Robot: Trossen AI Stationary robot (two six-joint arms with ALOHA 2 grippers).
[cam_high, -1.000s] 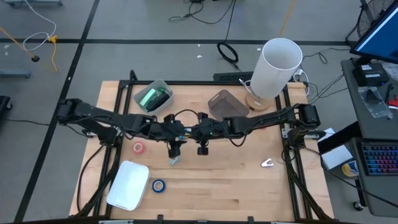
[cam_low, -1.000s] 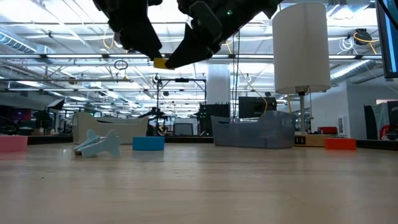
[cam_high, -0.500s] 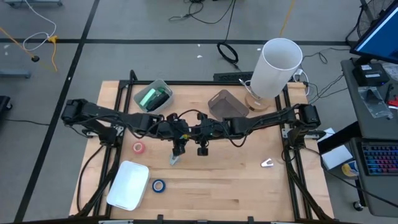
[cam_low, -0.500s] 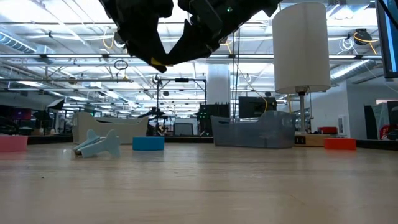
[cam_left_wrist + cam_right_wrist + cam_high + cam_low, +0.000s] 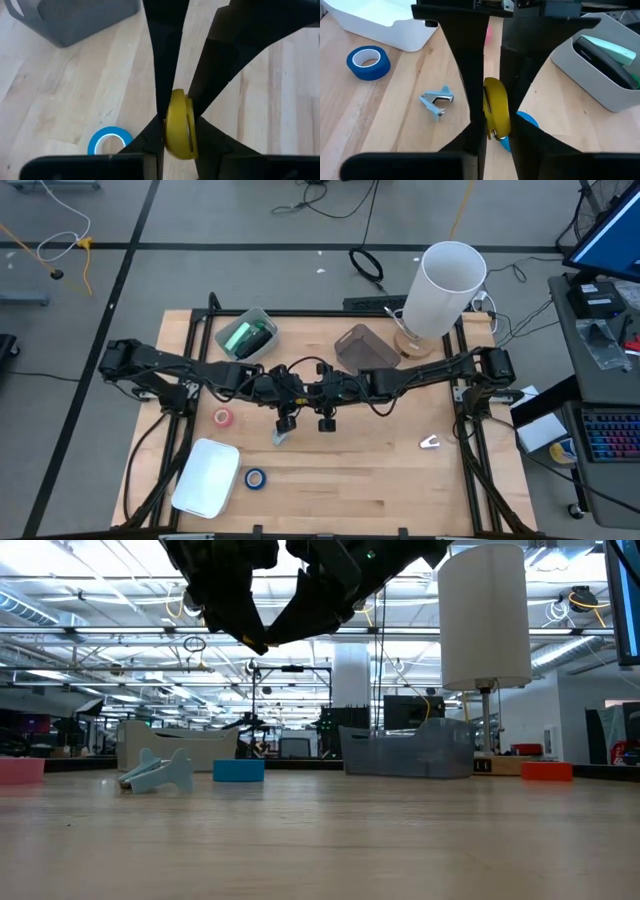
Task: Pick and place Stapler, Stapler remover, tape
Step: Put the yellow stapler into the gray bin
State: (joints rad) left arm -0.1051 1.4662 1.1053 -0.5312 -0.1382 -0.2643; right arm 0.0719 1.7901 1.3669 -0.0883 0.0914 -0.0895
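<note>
1. The left hand [image 5: 176,120] and the right hand [image 5: 492,112] both pinch one yellow tape roll [image 5: 179,124] above the table [image 5: 400,480].
2. This looks like a hand-over.
3. Next, one hand should probably let go.

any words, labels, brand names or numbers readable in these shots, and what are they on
None can be read.
Yellow tape roll: no print shows on it.
Blue tape roll: plain, no label.
Staple remover: no marking visible.
Grey bin and the stapler inside it: no legible brand.
White bin: blank.
Screen at the table's right: too small to read.
</note>
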